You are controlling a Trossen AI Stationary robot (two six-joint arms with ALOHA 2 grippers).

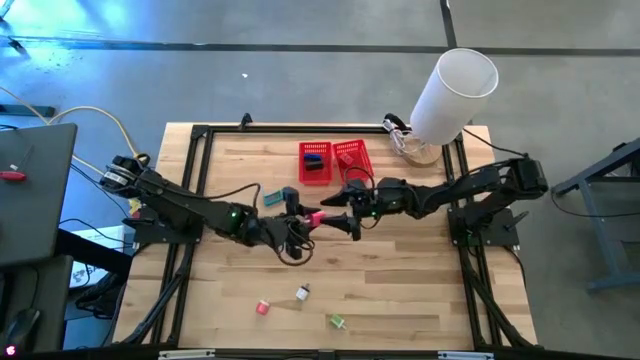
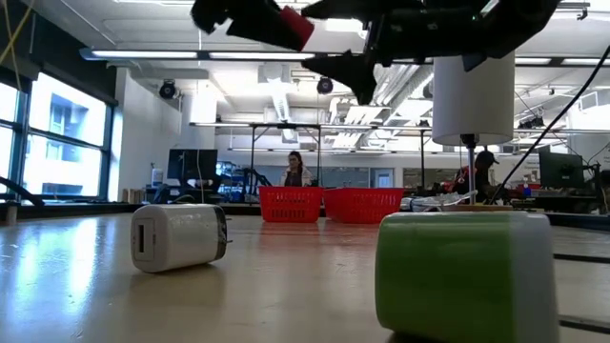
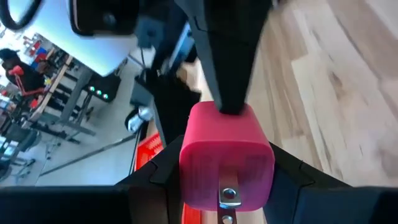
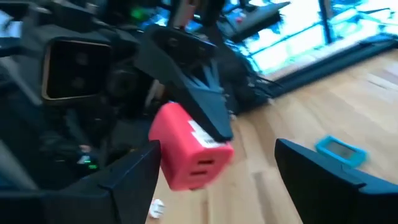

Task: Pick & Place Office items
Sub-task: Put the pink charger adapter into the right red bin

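A pink-red plug block (image 3: 227,155) hangs above the table's middle with my left gripper (image 1: 315,217) shut on it. It also shows at the top of the low view (image 2: 291,27). My right gripper (image 4: 217,180) is open and faces it. A teal item (image 1: 273,198) lies flat behind my left gripper. A pink-red item (image 1: 263,307), a whitish plug (image 1: 302,292) and a green block (image 1: 336,321) lie near the front edge. My left gripper pinches the block between its two fingers by two opposite sides (image 3: 189,177), at the end with the metal prongs. The fingers come roughly level from the table's left. The block is lifted clear of the table. My right gripper has one finger (image 3: 227,68) at the block's far end; whether it touches cannot be told.
Two red mesh baskets (image 1: 315,160) (image 1: 352,158) stand side by side at the far middle, just behind both grippers. A big white cylinder (image 1: 455,90) stands at the far right corner. A black frame (image 1: 200,135) runs along the table's edges.
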